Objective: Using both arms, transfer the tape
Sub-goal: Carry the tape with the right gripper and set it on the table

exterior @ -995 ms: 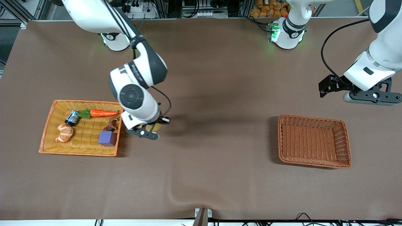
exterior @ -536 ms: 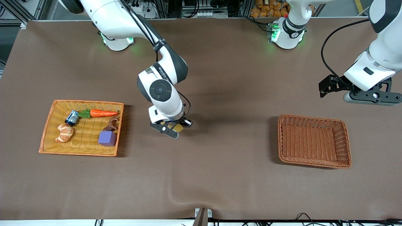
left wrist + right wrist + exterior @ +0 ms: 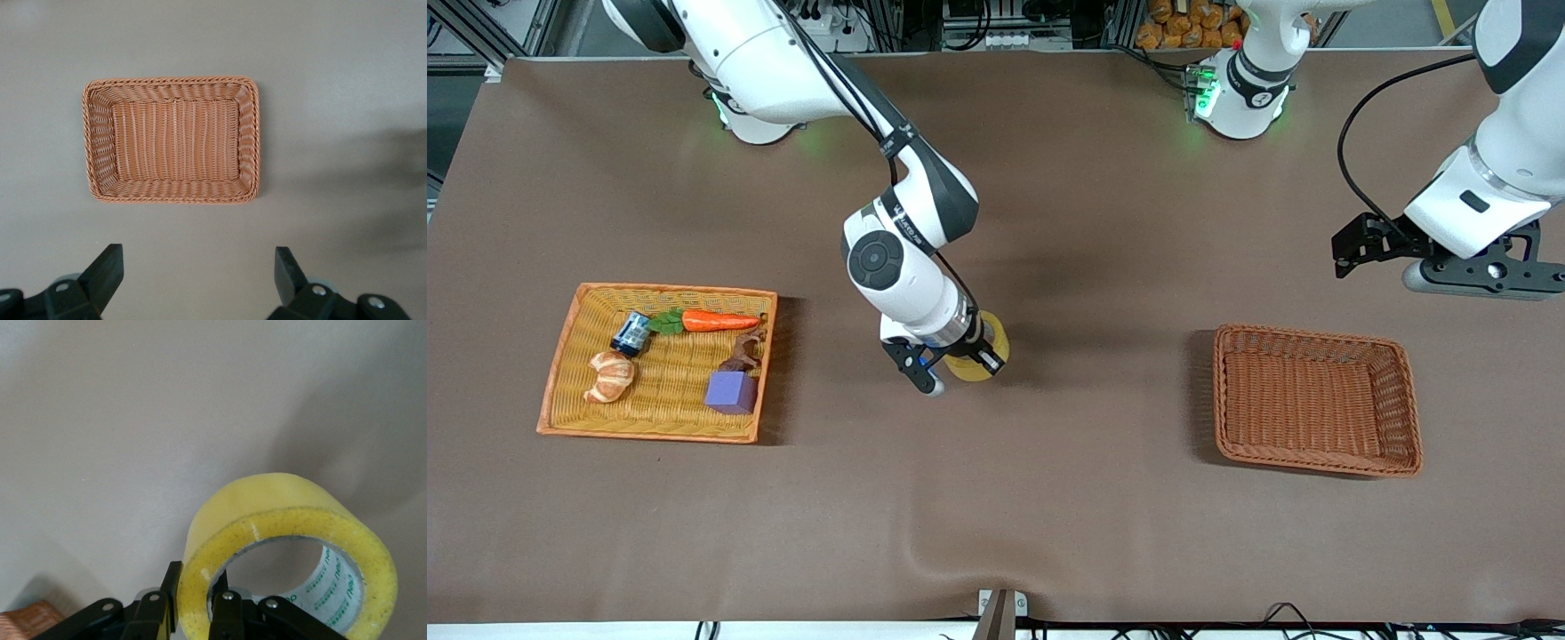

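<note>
The right arm [image 3: 800,62] reaches from its base down over the middle of the table [image 3: 1049,533], its wrist bent downward; the right gripper [image 3: 951,360] hangs there above bare cloth, between the orange basket [image 3: 560,373] and the brown basket [image 3: 1316,462], its fingers pinching the wall of the tape [image 3: 989,356]; the left arm [image 3: 1503,142] waits high at its own end; the left gripper [image 3: 197,273], fingers spread wide, hovers above the table just beside the brown basket.
</note>
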Robot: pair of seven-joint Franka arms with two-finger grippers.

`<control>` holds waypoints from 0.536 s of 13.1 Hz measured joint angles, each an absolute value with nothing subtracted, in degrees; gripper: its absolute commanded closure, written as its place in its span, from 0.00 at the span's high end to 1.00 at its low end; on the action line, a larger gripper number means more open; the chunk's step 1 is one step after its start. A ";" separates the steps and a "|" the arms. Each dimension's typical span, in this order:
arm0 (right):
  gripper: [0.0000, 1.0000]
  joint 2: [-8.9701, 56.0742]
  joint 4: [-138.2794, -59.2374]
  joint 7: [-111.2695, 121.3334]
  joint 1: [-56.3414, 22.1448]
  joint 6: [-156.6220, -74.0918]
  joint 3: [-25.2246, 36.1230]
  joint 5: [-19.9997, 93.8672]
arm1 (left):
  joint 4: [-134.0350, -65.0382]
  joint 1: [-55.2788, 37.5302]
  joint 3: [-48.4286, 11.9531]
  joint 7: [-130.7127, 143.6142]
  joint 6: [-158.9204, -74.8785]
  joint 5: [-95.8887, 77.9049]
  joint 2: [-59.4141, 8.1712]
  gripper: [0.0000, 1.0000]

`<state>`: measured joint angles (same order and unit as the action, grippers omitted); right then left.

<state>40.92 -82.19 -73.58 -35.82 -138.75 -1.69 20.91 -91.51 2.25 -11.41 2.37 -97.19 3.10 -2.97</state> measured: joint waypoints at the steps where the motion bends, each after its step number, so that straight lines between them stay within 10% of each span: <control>1: 0.00 40.93 -82.18 -73.80 -35.84 -138.98 -1.69 22.71 | -91.51 2.31 -11.33 2.37 -97.19 3.10 -2.97 1.00; 7: 0.00 40.94 -82.00 -78.37 -36.13 -142.16 -1.72 25.84 | -91.51 2.40 -11.18 2.37 -97.19 3.10 -2.98 1.00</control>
<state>40.94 -82.00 -78.37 -36.13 -142.16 -1.72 25.84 -91.51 2.40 -11.18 2.37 -97.19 3.10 -2.98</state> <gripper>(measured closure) 0.775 0.000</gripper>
